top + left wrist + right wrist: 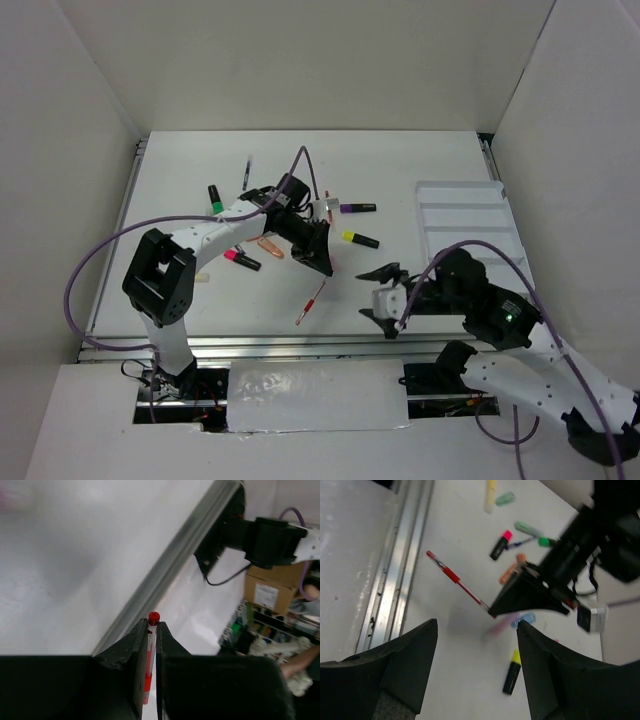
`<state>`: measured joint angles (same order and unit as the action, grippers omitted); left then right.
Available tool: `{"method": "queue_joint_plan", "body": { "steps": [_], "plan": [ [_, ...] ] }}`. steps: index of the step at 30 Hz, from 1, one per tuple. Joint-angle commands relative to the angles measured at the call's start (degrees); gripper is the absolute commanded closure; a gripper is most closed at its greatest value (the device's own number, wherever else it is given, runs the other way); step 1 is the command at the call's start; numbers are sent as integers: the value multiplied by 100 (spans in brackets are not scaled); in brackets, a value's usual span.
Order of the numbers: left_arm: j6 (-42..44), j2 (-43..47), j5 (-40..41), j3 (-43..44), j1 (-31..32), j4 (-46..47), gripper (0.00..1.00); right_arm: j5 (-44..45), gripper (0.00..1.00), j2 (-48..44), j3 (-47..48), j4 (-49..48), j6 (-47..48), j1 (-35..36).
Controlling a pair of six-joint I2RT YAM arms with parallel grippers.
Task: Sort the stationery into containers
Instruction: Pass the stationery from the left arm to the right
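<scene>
My left gripper point(318, 256) is shut on a thin red pen point(311, 302), which sticks out of the jaws toward the table's near edge. The left wrist view shows the pen point(150, 645) pinched between the two fingers, and in the right wrist view the pen point(455, 580) runs up to the left gripper point(527, 592). My right gripper point(381, 293) is open and empty, right of the pen; in its own view point(476, 625) the table has markers and highlighters on it. The white divided tray point(470, 225) stands at the far right. Several highlighters and markers lie scattered around the left arm.
On the table lie a green-capped highlighter point(215, 199), a dark pen point(246, 173), a purple marker point(357, 208), a yellow-capped highlighter point(360, 239), a pink-capped highlighter point(242, 259) and an orange marker point(270, 243). A metal rail point(395, 580) runs along the near edge.
</scene>
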<state>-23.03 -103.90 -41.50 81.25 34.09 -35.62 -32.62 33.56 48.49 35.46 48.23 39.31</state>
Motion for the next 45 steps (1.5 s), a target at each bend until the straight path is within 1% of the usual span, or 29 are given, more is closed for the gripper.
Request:
{"method": "queue_joint_plan", "body": {
  "steps": [1, 2, 3, 6, 10, 12, 13, 16, 19, 22, 27, 28, 30, 32, 33, 35, 36, 37, 38, 40, 41, 42, 43, 44, 45],
  "plan": [
    [-307, 151, -1087, -153, -33, 37, 100, 842, 29, 387, -32, -329, 897, 1435],
    [-325, 150, -1211, -154, -42, 63, 100, 984, 29, 492, -111, -382, 1143, 1752],
    [-343, 150, -1377, -162, -42, 72, 100, 1160, 29, 528, -347, -687, 1458, 2225],
    [-439, 133, -1545, -215, -34, 125, 100, 1109, 29, 835, -560, -1154, 1943, 2589],
    [-536, 89, -1590, -277, -7, 221, 100, 1170, 31, 1642, -376, -1305, 2094, 2766],
    [-571, 54, -1572, -268, 10, 239, 100, 1310, 31, 1890, -296, -1497, 2164, 2854],
    [-571, 28, -1563, -242, 28, 239, 100, 1528, 32, 2143, -261, -1603, 2225, 2889],
    [-563, 36, -1520, -198, 54, 204, 100, 1916, 32, 2514, -209, -1727, 2296, 2960],
    [-563, 62, -1502, -233, 63, 196, 100, 2119, 33, 2690, -348, -1946, 2419, 2968],
    [-580, 80, -1519, -268, 63, 231, 100, 2339, 36, 2831, -410, -2140, 2507, 2960],
    [-598, 89, -1528, -268, 72, 231, 100, 2471, 44, 3112, -384, -2175, 2657, 2898],
    [-589, 98, -1528, -268, 63, 239, 100, 2489, 48, 3156, -349, -2166, 2692, 2872],
    [-589, 106, -1511, -250, 63, 230, 100, 2524, 52, 3288, -288, -2097, 2718, 2863],
    [-580, 124, -1502, -242, 63, 239, 100, 2498, 60, 3341, -235, -2000, 2771, 2802],
    [-580, 115, -1502, -242, 63, 222, 100, 2498, 68, 3376, -209, -1991, 2788, 2801],
    [-545, 124, -1467, -233, 46, 213, 100, 2524, 78, 3394, -182, -1903, 2789, 2784],
    [-528, 133, -1441, -224, 11, 196, 97, 2567, 93, 3368, -191, -1894, 2728, 2801],
    [-484, 133, -1362, -163, -7, 178, 86, 2629, 96, 3324, -226, -1929, 2692, 2819],
    [-449, 133, -1074, -110, -51, 56, 54, 2716, 98, 3202, -278, -1973, 2640, 2897],
    [-317, 142, -713, 135, -253, -138, 16, 3023, 100, 3043, -366, -1956, 2306, 3003],
    [-290, 150, -519, 223, -340, -200, 1, 3077, 100, 2894, -323, -1816, 2175, 3030],
    [-238, 168, -274, 303, -550, -252, 1, 3112, 100, 2823, -157, -1658, 1747, 3004],
    [-220, 168, -202, 434, -665, -235, 1, 3156, 100, 2770, -43, -1169, 1517, 2951],
    [-194, 185, -175, 496, -780, -244, 1, 3122, 100, 2683, 72, -877, 1323, 2820],
    [-106, 203, -105, 558, -998, -227, 1, 3069, 100, 2630, 247, -613, 990, 2462]
  ]
}}
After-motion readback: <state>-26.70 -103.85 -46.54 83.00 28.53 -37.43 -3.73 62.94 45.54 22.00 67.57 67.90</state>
